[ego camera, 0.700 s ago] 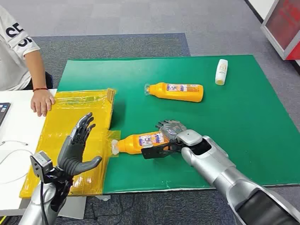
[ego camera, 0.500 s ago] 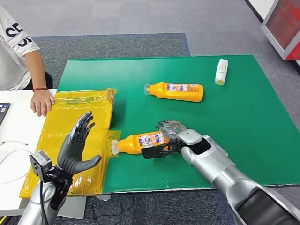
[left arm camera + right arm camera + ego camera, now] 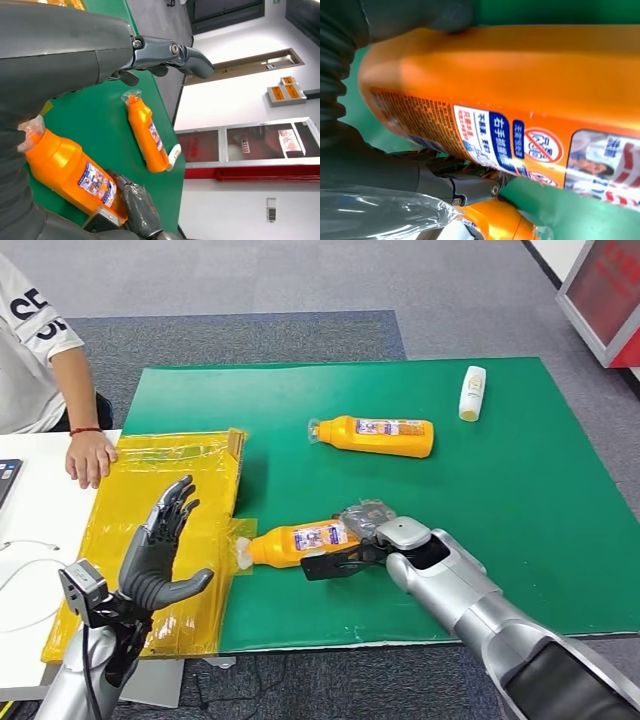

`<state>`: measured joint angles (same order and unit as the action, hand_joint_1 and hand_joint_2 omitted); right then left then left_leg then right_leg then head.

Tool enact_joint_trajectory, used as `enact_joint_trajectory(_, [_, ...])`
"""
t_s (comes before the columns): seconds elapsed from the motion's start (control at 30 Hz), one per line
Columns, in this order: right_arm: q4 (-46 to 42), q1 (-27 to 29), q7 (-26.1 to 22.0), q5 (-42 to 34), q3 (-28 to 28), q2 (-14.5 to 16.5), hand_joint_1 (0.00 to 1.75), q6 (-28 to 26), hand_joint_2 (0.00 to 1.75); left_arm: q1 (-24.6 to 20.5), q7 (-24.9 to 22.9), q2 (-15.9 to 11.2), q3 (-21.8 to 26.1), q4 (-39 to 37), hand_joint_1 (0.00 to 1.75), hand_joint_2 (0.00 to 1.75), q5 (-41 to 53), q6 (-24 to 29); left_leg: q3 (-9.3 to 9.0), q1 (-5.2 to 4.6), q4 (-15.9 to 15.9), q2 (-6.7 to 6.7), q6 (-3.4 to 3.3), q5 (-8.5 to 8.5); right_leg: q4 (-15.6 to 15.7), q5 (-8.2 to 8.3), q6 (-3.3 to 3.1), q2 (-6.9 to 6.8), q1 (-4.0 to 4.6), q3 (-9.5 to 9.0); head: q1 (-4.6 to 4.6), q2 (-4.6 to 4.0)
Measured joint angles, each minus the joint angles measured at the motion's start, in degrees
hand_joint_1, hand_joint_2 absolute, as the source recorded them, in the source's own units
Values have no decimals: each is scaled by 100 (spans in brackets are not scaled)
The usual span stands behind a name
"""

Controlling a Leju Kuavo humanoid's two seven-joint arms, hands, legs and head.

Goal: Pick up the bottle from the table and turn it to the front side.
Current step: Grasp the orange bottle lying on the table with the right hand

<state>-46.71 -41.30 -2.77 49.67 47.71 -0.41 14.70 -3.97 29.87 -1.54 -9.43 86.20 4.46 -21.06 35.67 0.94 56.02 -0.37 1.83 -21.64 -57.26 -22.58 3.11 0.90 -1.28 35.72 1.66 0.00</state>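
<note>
While the near bottle (image 3: 302, 541) lies on its side on the green mat (image 3: 528, 490), its long axis runs across the robot's front, the wrapped cap end toward the yellow sheet (image 3: 151, 510) on the robot's left and the base end inside the right hand (image 3: 361, 540); that hand wraps the base half, fingers over the far side and thumb along the near side, and the right wrist view shows dark fingers (image 3: 414, 15) pressed on the orange body with the printed label facing the camera; I judge this a closed hold on the bottle, though whether it has left the mat I cannot tell. The left hand (image 3: 162, 550) hovers above the yellow sheet, fingers spread and holding nothing, just beside the bottle's cap end but not touching it; so the right hand is plainly the one in charge, and the left is merely near. A second bottle (image 3: 373, 436) lies farther out on the mat, well apart, roughly parallel to the first, cap likewise pointing left; a small white bottle (image 3: 472, 392) sits near the far right corner; a person's hand (image 3: 89, 456) rests on the white table (image 3: 30, 540) beyond the sheet. The coming move, as I judge it, turns on the grip being set across the long axis: a roll of the wrist would spin the bottle about that axis and bring another face up; the risk is that the smooth body slips in the fingers, or that the cap end swings toward the open left hand.
</note>
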Motion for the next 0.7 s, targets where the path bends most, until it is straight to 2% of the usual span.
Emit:
enact_joint_trajectory(0.23, [0,5,-205,-452,-42,-78,175,-50,175,-39,10,-1,-2,-28,0,175,0,-22,0,0,0,0,0,0,0,0,0,0,0,2,0,0])
enact_joint_trajectory(0.4, [0,57,-571,-1087,-211,-245,175,1,175,-115,54,-1,-7,-91,0,175,-20,-51,1,0,0,0,0,0,1,0,1,0,-1,3,-1,0])
enact_joint_trajectory(0.57, [0,209,-1286,-2010,-529,-574,175,220,175,-174,186,-25,-18,-207,0,175,-51,-149,2,-1,1,0,-2,-1,1,0,1,-1,-2,3,0,-1])
enact_joint_trajectory(0.7, [-4,488,-2117,-3139,-902,-905,175,694,175,-294,299,-40,-72,-368,0,175,-65,-222,7,-1,2,-6,-3,-2,2,-1,2,-7,-2,3,-1,0])
